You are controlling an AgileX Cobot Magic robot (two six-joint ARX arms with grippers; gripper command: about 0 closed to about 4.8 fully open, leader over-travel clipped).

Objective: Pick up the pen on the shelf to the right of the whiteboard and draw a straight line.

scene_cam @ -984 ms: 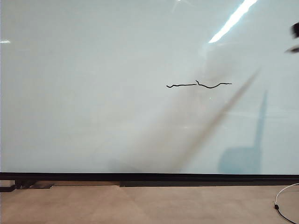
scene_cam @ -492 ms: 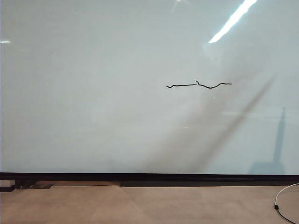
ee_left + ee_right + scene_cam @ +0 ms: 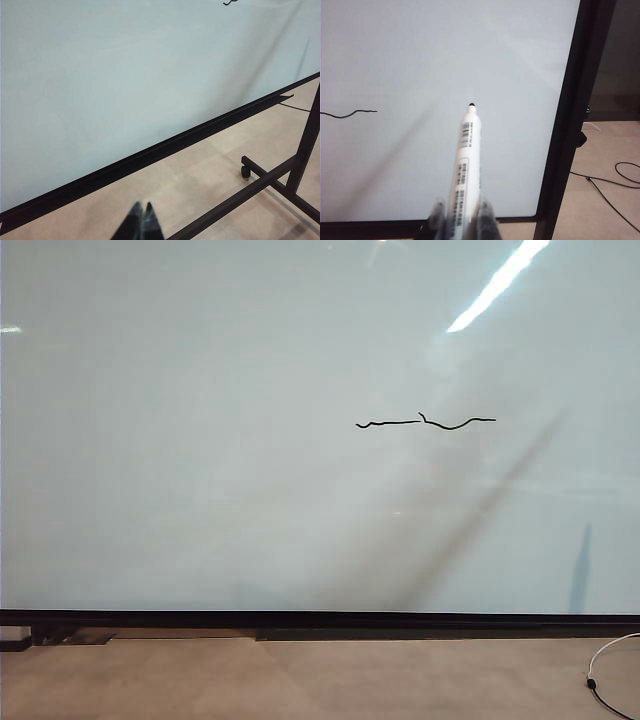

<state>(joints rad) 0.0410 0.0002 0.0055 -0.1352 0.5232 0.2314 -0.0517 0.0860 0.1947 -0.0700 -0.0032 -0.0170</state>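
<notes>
Pen (image 3: 465,165): light, stiff, slick barrel; clamped at rear in right gripper (image 3: 461,214), tip at 12 o'clock. Left gripper (image 3: 142,220): jaws together, empty, at 6 o'clock below the whiteboard (image 3: 125,75).

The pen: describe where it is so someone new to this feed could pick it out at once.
Find the whiteboard filling the right wrist view. In front of it the right gripper is shut on the pen, whose dark tip points at the board without touching it. It is the only white barrel with barcode labels, unlike the thin black line beside it.
</notes>
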